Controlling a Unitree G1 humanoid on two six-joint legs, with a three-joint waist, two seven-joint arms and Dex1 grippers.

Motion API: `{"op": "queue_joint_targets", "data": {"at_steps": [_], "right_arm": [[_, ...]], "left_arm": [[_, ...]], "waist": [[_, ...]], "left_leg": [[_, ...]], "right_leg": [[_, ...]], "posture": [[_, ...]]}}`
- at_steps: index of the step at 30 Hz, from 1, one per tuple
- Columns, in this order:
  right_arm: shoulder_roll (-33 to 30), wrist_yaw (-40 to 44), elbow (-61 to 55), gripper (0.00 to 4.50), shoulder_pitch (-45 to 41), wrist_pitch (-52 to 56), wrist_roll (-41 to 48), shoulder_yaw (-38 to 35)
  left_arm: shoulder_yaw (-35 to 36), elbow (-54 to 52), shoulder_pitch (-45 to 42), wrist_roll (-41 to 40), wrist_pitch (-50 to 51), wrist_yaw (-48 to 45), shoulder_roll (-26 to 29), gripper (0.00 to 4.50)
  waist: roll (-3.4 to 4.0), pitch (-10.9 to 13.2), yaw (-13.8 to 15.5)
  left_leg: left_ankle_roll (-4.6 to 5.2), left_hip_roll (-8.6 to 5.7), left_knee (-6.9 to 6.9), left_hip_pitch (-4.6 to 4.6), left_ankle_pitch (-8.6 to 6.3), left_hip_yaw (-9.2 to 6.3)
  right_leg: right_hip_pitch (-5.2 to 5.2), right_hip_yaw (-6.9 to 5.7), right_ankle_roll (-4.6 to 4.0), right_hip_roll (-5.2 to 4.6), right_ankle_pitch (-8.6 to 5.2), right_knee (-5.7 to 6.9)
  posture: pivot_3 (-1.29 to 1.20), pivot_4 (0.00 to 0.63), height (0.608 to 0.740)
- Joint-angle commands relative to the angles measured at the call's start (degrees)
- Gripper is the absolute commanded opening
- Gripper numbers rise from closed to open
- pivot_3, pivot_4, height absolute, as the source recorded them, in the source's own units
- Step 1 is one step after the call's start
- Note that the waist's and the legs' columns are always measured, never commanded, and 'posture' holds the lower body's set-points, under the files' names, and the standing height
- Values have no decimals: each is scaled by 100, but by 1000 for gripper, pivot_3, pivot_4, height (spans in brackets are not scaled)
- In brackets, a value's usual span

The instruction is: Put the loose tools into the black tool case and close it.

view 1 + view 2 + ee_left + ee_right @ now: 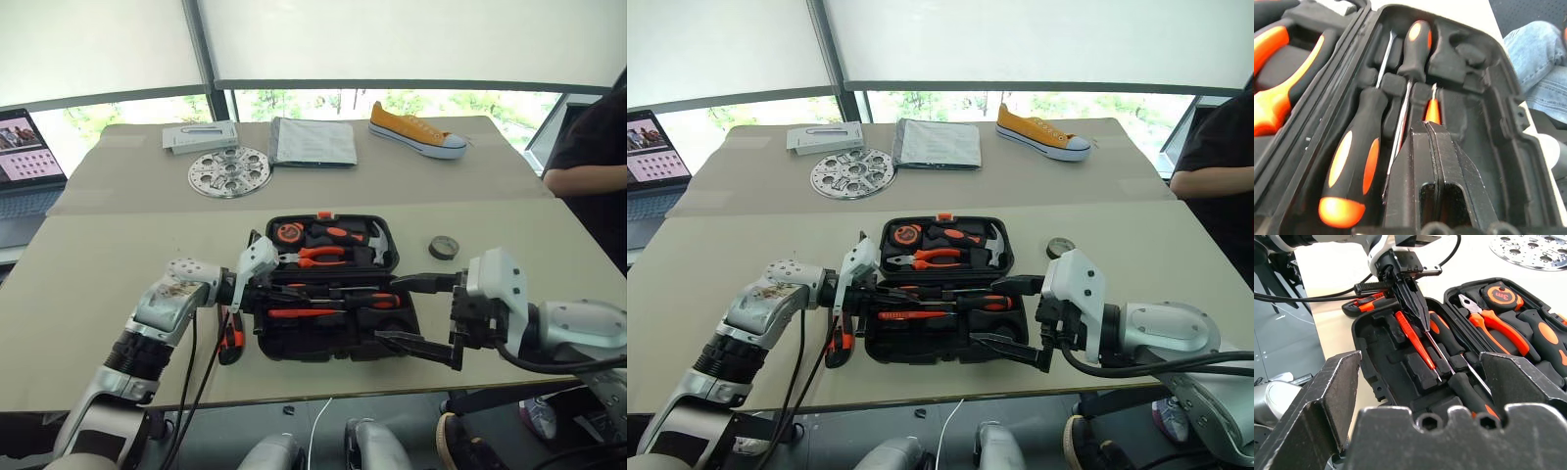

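Observation:
The black tool case [294, 345] lies open in the middle of the table. Two long screwdrivers [1352, 171] [1415, 49] with black-orange handles lie in its near half, and the thin orange tester screwdriver [1415, 345] lies beside them. My left gripper [1425, 128] is shut, with its tips down in that half, right at the tester's handle; I cannot tell if they touch it. My right gripper [421, 313] stands open and empty at the case's right end. The orange-black utility knife [231, 343] lies on the table left of the case. The small dark tape roll [444, 247] sits to the case's right.
The case's far half holds a hammer, pliers [318, 257] and a tape measure. Further back lie a perforated metal disc [229, 172], a grey folder [313, 142], a white box [199, 136] and a yellow shoe [416, 130]. A laptop [24, 166] stands far left, a person [593, 157] at the right.

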Motion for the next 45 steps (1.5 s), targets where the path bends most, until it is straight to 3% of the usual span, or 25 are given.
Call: {"op": "queue_joint_targets", "data": {"at_steps": [1, 7, 15, 26, 31, 34, 40, 44, 45], "right_arm": [[-3, -29, -126, 4500, -6, -23, 86, -92], [8, -47, -125, 4500, -12, -14, 110, -106], [3, -9, -77, 4500, -61, -4, 151, -83], [74, 32, 23, 4500, -262, -57, 79, 131], [79, 168, 137, 4500, -538, -154, -28, 306], [90, 457, 383, 4500, -895, -182, 40, 468], [232, 1147, 931, 4500, -1460, -568, -286, 997], [312, 1477, 1187, 4500, -1681, -792, -508, 1238], [338, 1521, 1241, 4500, -1724, -823, -546, 1271]], "left_arm": [[-254, -58, 280, 260, -408, -89, 59, 29], [-268, -300, 683, 409, -784, -136, 287, 29], [118, -182, 361, 148, -835, 83, 85, 29], [4, -312, 645, 350, -930, 121, 265, 29], [582, -892, 880, 71, -517, 496, 534, 29], [1778, -2011, 1584, -753, 455, 873, 924, 743], [4354, -3582, 3652, -1540, 1850, 1786, 1135, 2951], [5167, -4027, 4720, -1541, 2023, 2065, 1029, 4461], [5252, -4114, 4894, -1515, 2033, 2136, 1012, 4461]], "waist": [[1, 0, 8], [6, -4, 24], [6, -4, 77], [7, -5, 65], [6, -4, 34], [3, -2, -22], [2, 1, -122], [1, 3, -41], [1, 3, -23]], "left_leg": [[0, 0, 0, 2, 0, 0], [0, 1, -2, 5, 0, 0], [0, 1, 1, 6, 0, 0], [0, 1, -4, 5, 0, 0], [0, 3, -3, 5, 0, 1], [0, 3, -10, 4, 0, 1], [0, 5, -29, 7, -1, 1], [-24, 3, -31, 15, -13, 0], [-38, 3, -30, 16, -21, 0]], "right_leg": [[3, 0, 0, 0, 0, 0], [5, 1, 0, -1, 0, 0], [6, 2, 1, 0, 0, 2], [4, 1, 1, 0, 0, 0], [2, 4, 1, 3, 0, -1], [-5, 5, 0, 6, -1, 2], [-13, 2, -2, 12, -2, -3], [0, -2, -3, 7, -3, -7], [4, -2, -2, 6, -3, -9]], "posture": [[0, 150, 740], [0, 150, 740], [0, 150, 740], [0, 150, 740], [0, 150, 740], [0, 150, 740], [0, 150, 740], [0, 150, 740], [0, 150, 740]]}}
